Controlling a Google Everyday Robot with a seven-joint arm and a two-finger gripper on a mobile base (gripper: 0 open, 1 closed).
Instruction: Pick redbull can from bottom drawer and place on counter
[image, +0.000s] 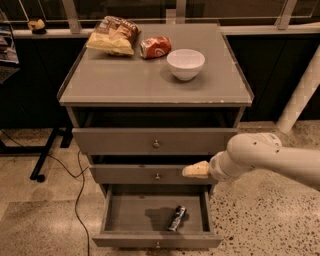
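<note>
- At the far left we see a black stand leg (44, 156) on the speckled floor, and a thin black cable (76, 200) runs down beside it.
- On the counter (125, 82), at the back left, lies a yellow chip bag (112, 36).
- Just to the right of the bag lies a red soda can (155, 47) on its side.
- Next comes a white bowl (185, 63), standing the right way up, near the soda can but not touching it.
- Under the counter is the top drawer (115, 141), and below it the middle drawer (120, 175). Each has a small round knob.
- The bottom drawer (107, 215) is pulled wide open, so we can look right into it.
- The redbull can (176, 218) lies on its side on the floor of that drawer, in the right half, close to the front wall.
- The gripper (196, 170) hangs in front of the right end of the middle drawer, above the redbull can and apart from it. It carries nothing. We cannot tell if it is squeezed together or spread apart.
- The fat white arm (270, 157) comes in from the right edge.
- Behind the arm, a white pole (302, 95) leans at the far right.
</note>
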